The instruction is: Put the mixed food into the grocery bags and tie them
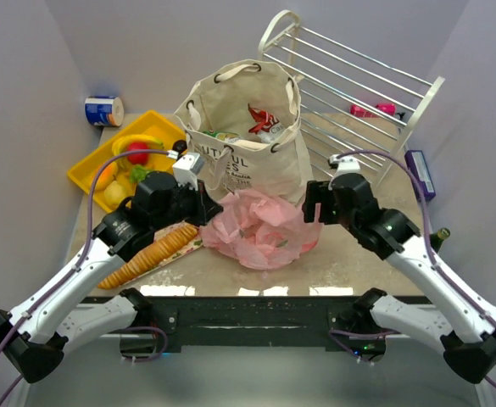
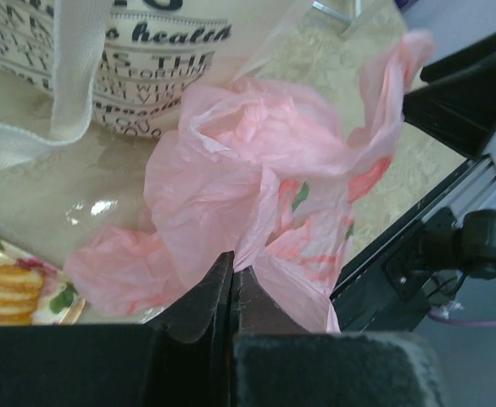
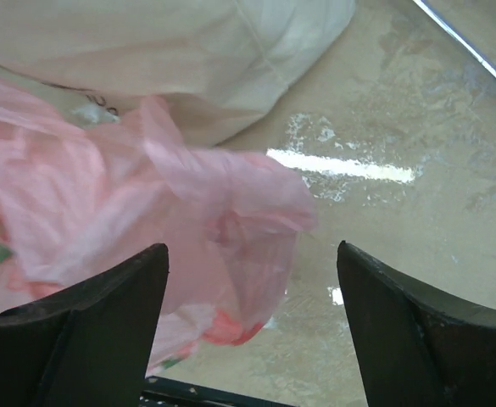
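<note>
Bag-opening stage: thin translucent pink plastic bag (image 1: 260, 227) pinched by left hand (image 2: 232, 267); right hand (image 3: 252, 254) spread wide.
Bag lies crumpled centre-front on table (image 1: 358, 263), touching cream canvas tote w/ rope handles (image 1: 256, 161) behind it. Left hand closed tight, film caught at its tips, prob. anchoring one side for spreading the bag open. Right hand at bag's R edge grips nothing, a fold lying between its fingers. Tote print: "health", "THE" legible, rest partial. Red packet (image 1: 263, 119) sits inside tote. Fruit (image 1: 137, 154) in yellow plastic tray (image 1: 82, 176), far L, not yet bagged.
</note>
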Controlling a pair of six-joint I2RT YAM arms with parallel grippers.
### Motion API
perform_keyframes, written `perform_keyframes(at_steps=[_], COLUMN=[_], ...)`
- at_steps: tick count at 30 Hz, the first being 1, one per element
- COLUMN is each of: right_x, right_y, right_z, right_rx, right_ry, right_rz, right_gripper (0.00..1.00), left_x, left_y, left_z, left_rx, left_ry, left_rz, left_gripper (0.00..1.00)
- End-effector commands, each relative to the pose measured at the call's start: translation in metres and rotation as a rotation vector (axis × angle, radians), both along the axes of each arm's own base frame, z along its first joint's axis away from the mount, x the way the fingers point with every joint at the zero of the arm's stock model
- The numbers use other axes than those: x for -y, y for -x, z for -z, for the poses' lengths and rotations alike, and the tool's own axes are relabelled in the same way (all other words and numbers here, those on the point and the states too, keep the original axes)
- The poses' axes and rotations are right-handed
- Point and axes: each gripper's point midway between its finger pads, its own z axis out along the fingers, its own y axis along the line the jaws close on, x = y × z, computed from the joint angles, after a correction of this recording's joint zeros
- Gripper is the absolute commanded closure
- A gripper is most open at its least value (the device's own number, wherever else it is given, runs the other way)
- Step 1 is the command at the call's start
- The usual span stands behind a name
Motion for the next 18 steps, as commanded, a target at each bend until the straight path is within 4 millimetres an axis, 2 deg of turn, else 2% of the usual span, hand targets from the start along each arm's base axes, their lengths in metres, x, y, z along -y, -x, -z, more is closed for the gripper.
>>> perform_keyframes(at_steps=[1,4,6,7,11,17,18], right_x=[0.0,-0.018,-0.033,-0.045,-0.089,-0.129,-0.135], right_y=[0.022,0.03,0.03,0.026,0.033,0.036,0.033], right_z=[-0.083,-0.114,-0.113,-0.105,-0.08,-0.043,-0.032], right_rx=[0.19,0.27,0.249,0.224,0.133,0.081,0.06], right_ry=[-0.177,-0.286,-0.316,-0.332,-0.45,-0.471,-0.458], right_rz=[-0.073,-0.18,-0.243,-0.27,-0.408,-0.462,-0.461], right_gripper=[0.21,0.34,0.41,0.44,0.53,0.54,0.54], left_x=[0.015,0.017,0.017,0.018,0.016,0.016,0.017], left_y=[-0.012,-0.014,-0.014,-0.013,-0.012,-0.01,-0.011], left_z=[-0.05,-0.052,-0.053,-0.052,-0.053,-0.056,-0.055], left_rx=[0.101,0.104,0.103,0.102,0.101,0.101,0.099], left_ry=[0.168,0.171,0.172,0.172,0.175,0.185,0.183], left_rz=[-0.01,-0.007,-0.004,-0.003,-0.004,-0.005,-0.004], left_gripper=[1.0,1.0,1.0,1.0,1.0,1.0,1.0])
